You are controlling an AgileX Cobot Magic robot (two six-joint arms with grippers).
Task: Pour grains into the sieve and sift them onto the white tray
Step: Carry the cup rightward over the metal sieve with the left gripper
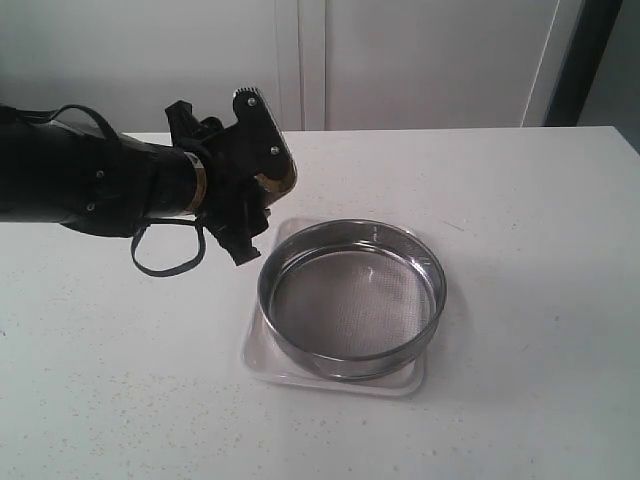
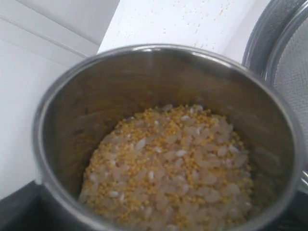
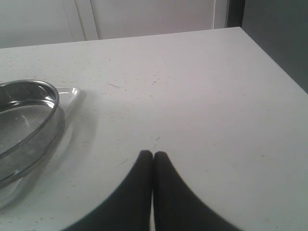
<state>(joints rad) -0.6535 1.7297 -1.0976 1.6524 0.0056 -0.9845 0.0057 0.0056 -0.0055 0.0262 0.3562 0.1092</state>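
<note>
White speckled tabletop, pale wall panels behind. Count: 1 sieve, 1 white tray under it, 1 steel cup, 2 grippers. Your L gripper: jaws wide, clamped on steel cup; grains inside cup, betw jaws; sieve just beside them. Your R gripper: jaws pinched shut over bare tabletop, sieve off to one side.

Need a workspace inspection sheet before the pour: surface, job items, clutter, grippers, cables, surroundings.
Surface: table, white and speckled.
Job's things: sieve sits on the tray, no grains seen on its mesh; grains, yellow with white bits, in the steel cup.
Clutter: nothing seen.
Grippers: left gripper holds the cup above the table, beside the sieve; right gripper shut, empty.
Cables: black loop hangs under the left arm.
Surroundings: pale wall panels behind; dark edge at far right.
</note>
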